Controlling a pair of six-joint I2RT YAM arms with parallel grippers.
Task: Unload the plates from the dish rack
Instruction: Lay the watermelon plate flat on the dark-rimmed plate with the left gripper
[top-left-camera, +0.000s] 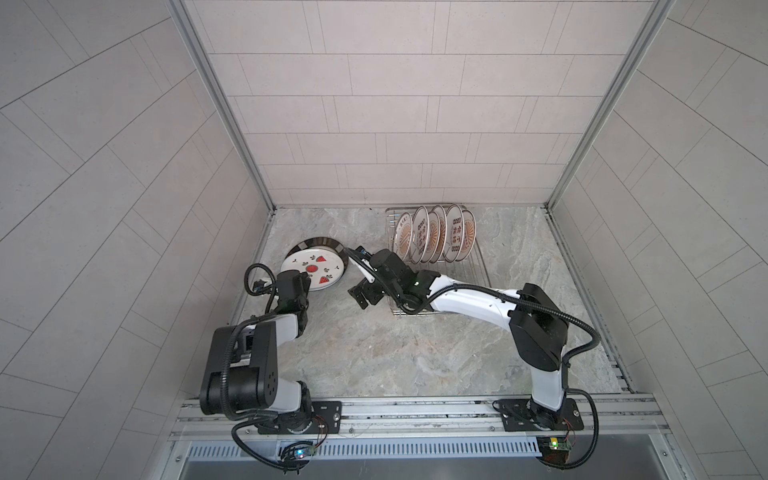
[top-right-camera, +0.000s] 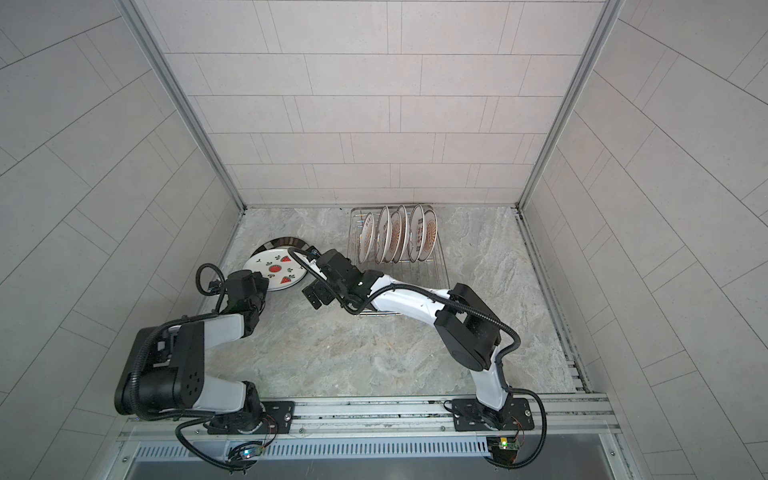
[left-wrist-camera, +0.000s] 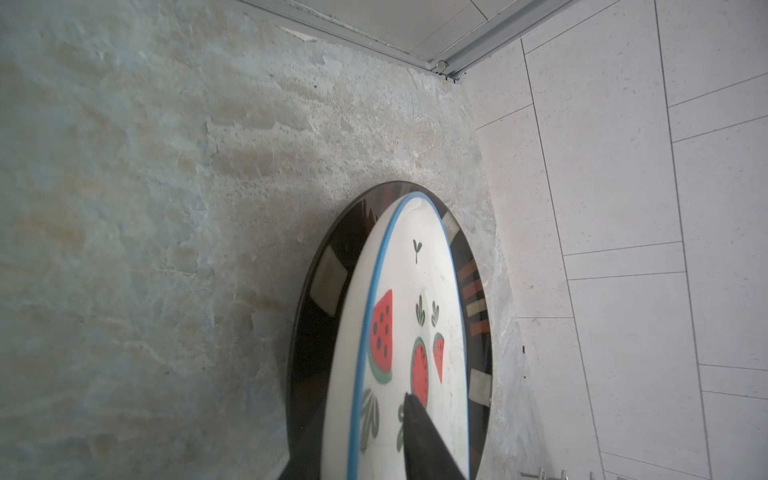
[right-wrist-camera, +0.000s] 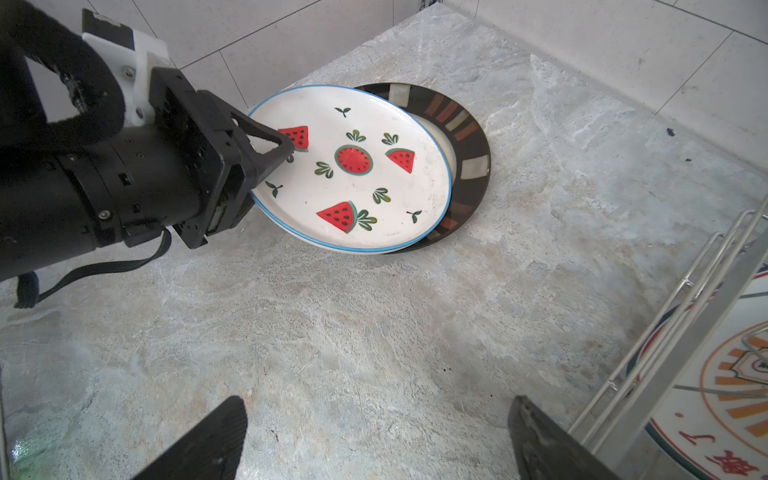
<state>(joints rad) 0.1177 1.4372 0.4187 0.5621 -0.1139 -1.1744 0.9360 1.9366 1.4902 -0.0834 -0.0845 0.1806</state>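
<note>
A white plate with red watermelon slices (top-left-camera: 313, 272) (top-right-camera: 276, 270) (right-wrist-camera: 353, 166) lies tilted on a dark striped plate (top-left-camera: 320, 242) (right-wrist-camera: 469, 137) at the counter's left. My left gripper (top-left-camera: 307, 286) (right-wrist-camera: 282, 166) (left-wrist-camera: 359, 411) straddles its near rim, one finger over the face and one beneath. Whether the jaws still press on it is unclear. Several sunburst plates (top-left-camera: 432, 235) (top-right-camera: 399, 235) stand upright in the silver dish rack (top-left-camera: 478, 257) (top-right-camera: 440, 266) (right-wrist-camera: 685, 311). My right gripper (top-left-camera: 353, 272) (right-wrist-camera: 376, 415) hovers open over bare counter between the rack and the stacked plates.
The tiled back wall and its metal corner rail (left-wrist-camera: 444, 66) run close behind the stacked plates. The left wall stands just beside them. The right arm's forearm (top-left-camera: 469, 299) crosses above the rack's front part. Marble counter stretches toward the front rail (top-left-camera: 415, 409).
</note>
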